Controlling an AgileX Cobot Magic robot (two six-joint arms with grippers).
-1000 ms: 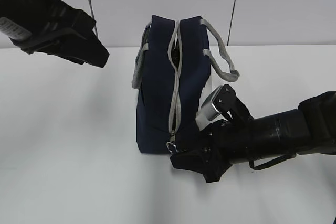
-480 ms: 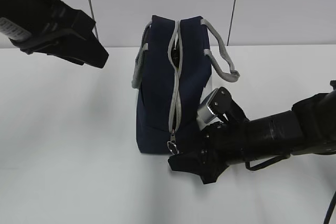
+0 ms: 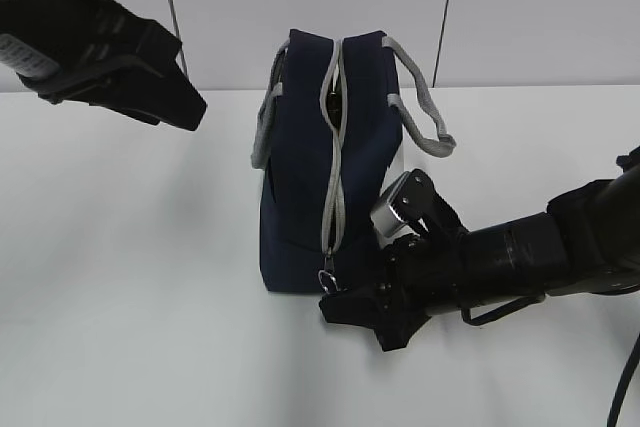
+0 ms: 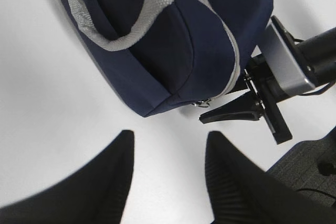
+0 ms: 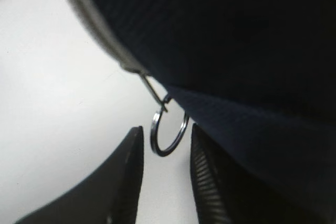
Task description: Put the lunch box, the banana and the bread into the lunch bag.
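Here the boxy navy-blue fabric lunch bag (image 3: 320, 177) lies on the white desk (image 3: 130, 277), its grey zipper (image 3: 335, 167) running along the middle of the side that faces the exterior camera and its grey webbing handles (image 3: 425, 112) flopped to either side. The zipper looks closed for most of its length, with a small gap near the far end. At the near end hangs the small metal ring pull (image 5: 168, 129).

In the right wrist view the ring sits between the two black fingers of the right gripper (image 5: 165, 174); the jaws stand just either side of it, narrowly apart, and I cannot see either one touching the metal, so no pinch shows. The exterior view places that gripper (image 3: 350, 307) low on the desk at the bag's near end. The left gripper (image 4: 168, 182) hovers above and to the left, well apart from the bag, its fingers spread and empty.

The lunch box, the banana and the bread are not visible in any view.

My judgement is that the step in hand is taking the ring to open the bag. The risks: the thin ring can swing or turn edge-on as the jaws meet and slip out; the fingers may catch fabric with it; and since nothing steadies the bag, a pull along the zipper could drag the whole bag across the desk instead of moving the slider.
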